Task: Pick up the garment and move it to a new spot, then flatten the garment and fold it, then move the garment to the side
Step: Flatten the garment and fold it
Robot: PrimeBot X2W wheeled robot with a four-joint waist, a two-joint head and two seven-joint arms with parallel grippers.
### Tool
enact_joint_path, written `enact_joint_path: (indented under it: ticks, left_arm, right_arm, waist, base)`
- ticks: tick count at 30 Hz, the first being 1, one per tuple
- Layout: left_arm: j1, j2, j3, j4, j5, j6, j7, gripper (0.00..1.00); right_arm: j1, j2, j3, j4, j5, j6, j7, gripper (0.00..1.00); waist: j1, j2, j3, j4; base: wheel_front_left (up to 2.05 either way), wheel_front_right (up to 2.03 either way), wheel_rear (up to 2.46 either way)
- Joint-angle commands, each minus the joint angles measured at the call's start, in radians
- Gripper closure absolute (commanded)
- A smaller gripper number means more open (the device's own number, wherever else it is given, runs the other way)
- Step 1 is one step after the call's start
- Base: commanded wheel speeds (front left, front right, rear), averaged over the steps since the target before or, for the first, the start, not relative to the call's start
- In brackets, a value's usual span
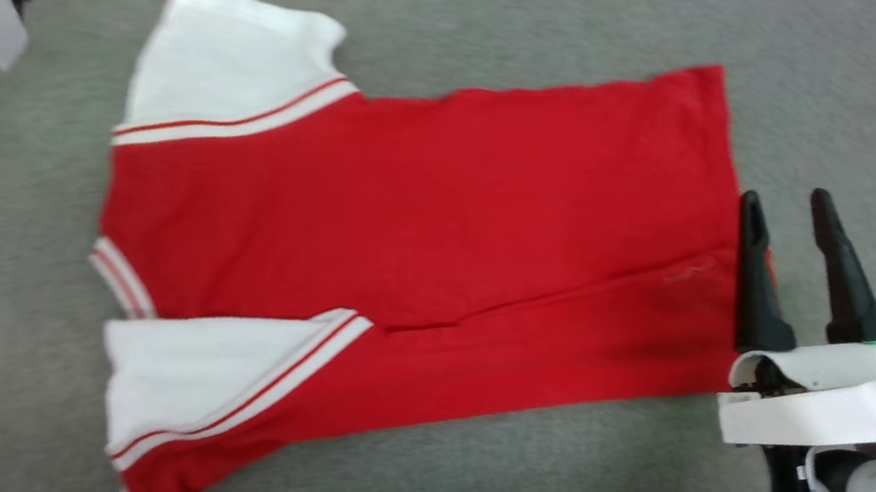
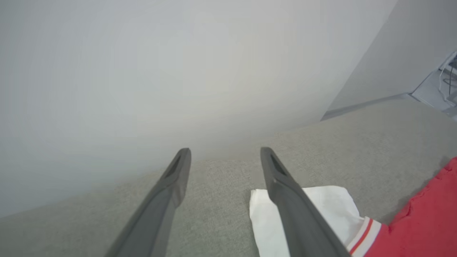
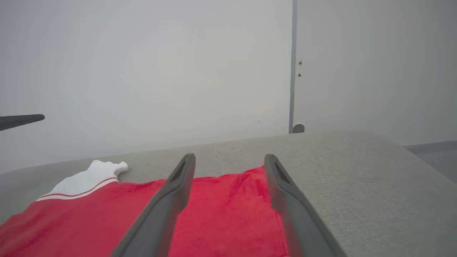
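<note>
Garment [image 1: 424, 219] in focus: at its hem end the right gripper [image 1: 785, 197] hovers, jaws spread wide and holding nothing, seemingly lined up to take that edge. The left gripper [image 2: 225, 150], just as wide and empty, hangs by the far white sleeve [image 2: 332, 203]. Between them the garment lies partly folded on the grey cushion [image 1: 459, 483], its near side turned in over the body.

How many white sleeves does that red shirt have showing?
2. The far sleeve sits upper left in the head view, the near sleeve lower left, both on the garment. None seems hidden.
</note>
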Motion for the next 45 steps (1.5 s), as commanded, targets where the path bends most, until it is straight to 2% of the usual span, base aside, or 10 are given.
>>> enact_joint_path:
  ticks: [1,5,12,22,23,24,27,28,35,45]
  left_arm:
    - [-0.034,-0.001,-0.019,0.033,0.01,-0.011,0.036,0.0]
    - [-0.098,0.004,-0.074,0.113,-0.006,-0.022,0.194,0.0]
    - [-0.168,0.056,-0.191,0.094,-0.064,-0.023,0.493,0.0]
    - [-0.192,0.096,-0.291,0.071,-0.12,-0.023,0.665,0.0]
    - [-0.189,0.095,-0.303,0.066,-0.125,-0.023,0.676,0.13]
    - [-0.186,0.095,-0.312,0.059,-0.132,-0.023,0.684,0.4]
    - [-0.185,0.094,-0.328,0.044,-0.156,-0.023,0.698,0.96]
    - [-0.185,0.091,-0.332,0.042,-0.161,-0.023,0.696,1.0]
    - [-0.213,0.069,-0.35,0.037,-0.17,-0.023,0.657,1.0]
    - [-0.279,0.034,-0.383,-0.002,-0.199,-0.023,0.622,1.0]
  right_arm:
    - [-0.001,0.009,0.014,0.0,0.003,-0.001,-0.01,0.0]
    - [0.006,0.02,0.038,0.013,0.009,-0.001,-0.016,0.0]
    - [-0.006,0.024,0.073,0.034,0.023,-0.001,-0.012,0.0]
    - [-0.026,0.013,0.103,0.048,0.038,-0.001,-0.014,0.0]
    - [-0.027,0.011,0.103,0.048,0.04,-0.001,-0.013,0.0]
    - [-0.028,0.01,0.102,0.049,0.043,-0.001,-0.012,0.0]
    - [-0.038,0.001,0.098,0.053,0.053,-0.001,0.0,0.0]
    - [-0.044,-0.003,0.096,0.053,0.057,-0.001,0.006,0.0]
    - [-0.156,-0.061,0.118,0.068,0.063,-0.001,0.15,0.0]
    - [-0.532,-0.125,0.086,0.297,0.164,-0.001,0.594,0.0]
  waist:
    - [0.0,-0.0001,0.068,-0.107]
    - [0.0,-0.0001,0.085,-0.148]
    - [0.0,-0.0001,0.105,-0.184]
    - [0.0,-0.0001,0.128,-0.203]
    - [0.0,-0.0001,0.129,-0.203]
    - [0.0,-0.0001,0.13,-0.202]
    - [0.0,-0.0001,0.134,-0.197]
    - [0.0,-0.0001,0.134,-0.192]
    - [0.0,-0.0001,0.145,-0.166]
    - [0.0,-0.0001,0.19,-0.098]
  base:
    - [0.0,0.0,0.0]
    - [0.0,0.0,0.0]
    - [0.0,0.0,0.0]
    - [0.0,0.0,0.0]
    - [0.0,0.0,0.0]
    - [0.0,0.0,0.0]
    - [0.0,0.0,0.0]
    - [0.0,0.0,0.0]
    - [0.0,0.0,0.0]
    - [0.0,0.0,0.0]
